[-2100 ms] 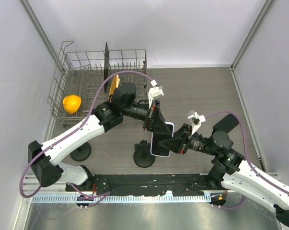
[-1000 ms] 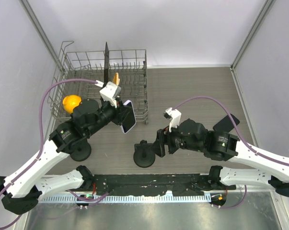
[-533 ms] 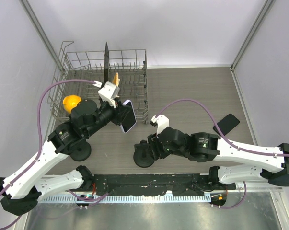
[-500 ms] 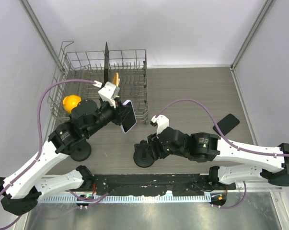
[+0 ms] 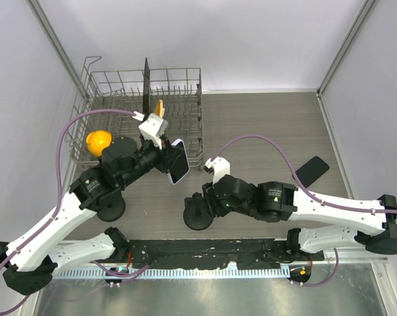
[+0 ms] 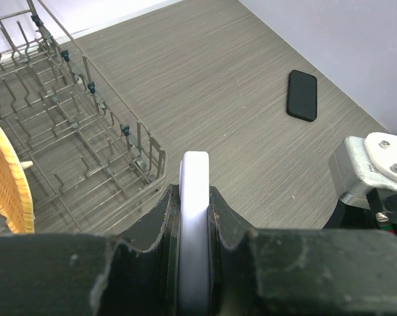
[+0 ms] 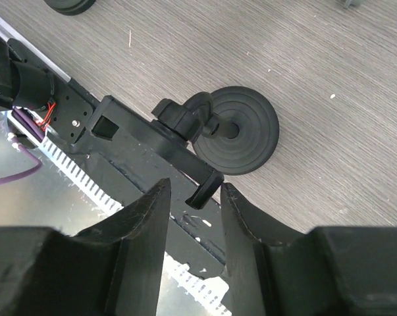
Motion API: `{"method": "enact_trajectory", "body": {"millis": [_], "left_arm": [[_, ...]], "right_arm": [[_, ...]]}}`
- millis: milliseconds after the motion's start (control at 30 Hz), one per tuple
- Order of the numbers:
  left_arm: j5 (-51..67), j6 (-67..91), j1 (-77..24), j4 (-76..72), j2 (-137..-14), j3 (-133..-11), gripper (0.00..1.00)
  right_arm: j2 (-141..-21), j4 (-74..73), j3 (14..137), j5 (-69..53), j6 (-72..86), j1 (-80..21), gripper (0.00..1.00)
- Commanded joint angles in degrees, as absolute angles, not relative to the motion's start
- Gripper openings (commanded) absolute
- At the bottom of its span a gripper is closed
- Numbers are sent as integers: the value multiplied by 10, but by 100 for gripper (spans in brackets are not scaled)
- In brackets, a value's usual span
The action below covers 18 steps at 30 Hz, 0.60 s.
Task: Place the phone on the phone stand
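While the left jaws are clenched on the two faces of the white phone [image 6: 194,197], carrying it edge-up in the air just beside the near corner of the dish rack [image 5: 200,112] and apart from the phone stand [image 7: 241,128], the step in hand looks to be steadying that stand with the right arm. The right jaws straddle the tip of the stand's cradle arm [image 7: 185,141], one on each side; whether they already pinch it I cannot tell from the wrist view. A good hold would take the tip squarely and only firmly enough to stop it swivelling, with the round base flat on the bench [image 5: 264,125] and the cradle's face left free for the phone. Pressing sideways risks tipping or sliding the light base. Once the stand is fixed, the left arm should draw clear of the rack wires, turn the phone so its back meets the cradle, seat its lower edge first, and let go only when it rests. The black phone [image 5: 311,170] lying far to the right is not the one being carried.
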<state>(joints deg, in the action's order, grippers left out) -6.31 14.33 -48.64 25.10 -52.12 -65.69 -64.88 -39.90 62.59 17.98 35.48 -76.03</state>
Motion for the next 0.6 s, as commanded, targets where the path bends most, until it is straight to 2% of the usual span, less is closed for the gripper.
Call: {"method": "enact_trajectory", "body": {"millis": [0,100,167,200,267,400,533,567], "left_arm": [[-50,144,-486,179,-511,-664,0],[-47,144,-487,179,-512,-663,0],[-42,148,-487,181,-512,-664,0],[-40,148,-486,179,-511,-663,0],[-42,147,-487,171,-505,-658,0],[-46,144,-486,170,-504,-656,0],[-2,152,-486,157,-492,-652,0],[40,152,-486,136,-481,-645,0]], "right_arm": [[-652,-388,645,217,351,-766,40],[-652,-383,649,236,351,-765,34],[-650,-366,643,243,350,-765,25],[-646,-360,641,250,350,-765,14],[-645,-352,641,261,353,-765,1],[-642,-347,647,307,352,-765,1],[-608,-306,617,384,319,-765,1],[-604,-298,607,391,310,-765,1]]}}
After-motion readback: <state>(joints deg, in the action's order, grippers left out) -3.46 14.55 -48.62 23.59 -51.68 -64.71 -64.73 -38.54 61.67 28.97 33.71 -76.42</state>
